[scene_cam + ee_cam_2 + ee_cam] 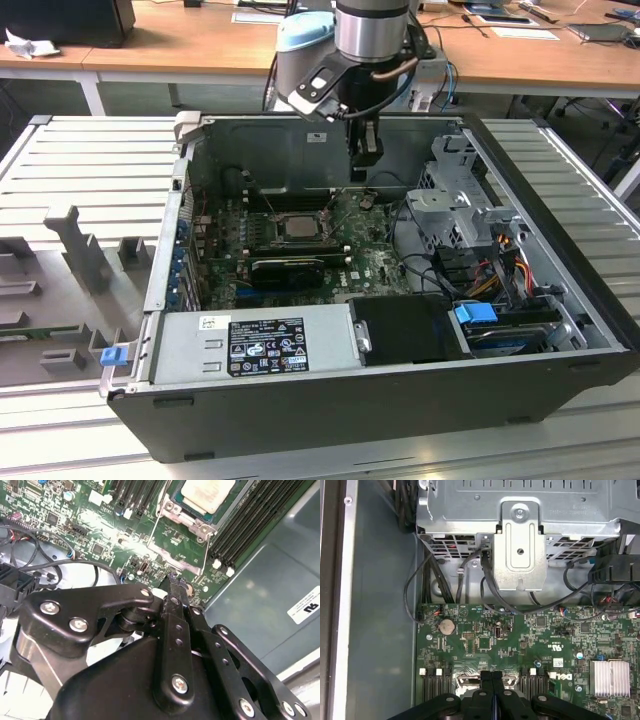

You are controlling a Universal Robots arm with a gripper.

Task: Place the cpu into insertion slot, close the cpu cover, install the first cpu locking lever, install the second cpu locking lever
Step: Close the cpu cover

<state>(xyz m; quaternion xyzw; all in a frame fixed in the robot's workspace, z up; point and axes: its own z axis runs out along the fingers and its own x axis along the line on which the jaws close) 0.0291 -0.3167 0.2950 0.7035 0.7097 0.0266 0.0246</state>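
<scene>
Second wrist view, cpu: you see the cpu (207, 492) lying flat in the insertion slot (176, 511), pale top upward; in the exterior view it sits at the middle of the board (297, 227).
Insertion slot: ringed by green circuit board, with the long memory slots (250, 525) just beside it.
Cpu cover: the cpu cover (176, 561) is swung open, away from the cpu, and green board shows through its window; how steeply it stands you cannot tell.
Pincer: your pincer (175, 582) has its fingers pressed together with nothing between them. Its tip is just beside the cover's free edge; whether it touches you cannot tell. In the first wrist view (491, 680) the joined tips hang over the bright metal between the memory slots.
Step in hand: by my reading the placing is done and closing the cover is the work now; three of the four steps are left.
What the move calls for: probably a push with the joined tips on the free edge, tipping the frame over toward the cpu without knocking the chip askew.
Surroundings: the drive cage (520, 545) and its cables lie near; the case (330, 400) lies open on the ribbed worktop (90, 170).
</scene>
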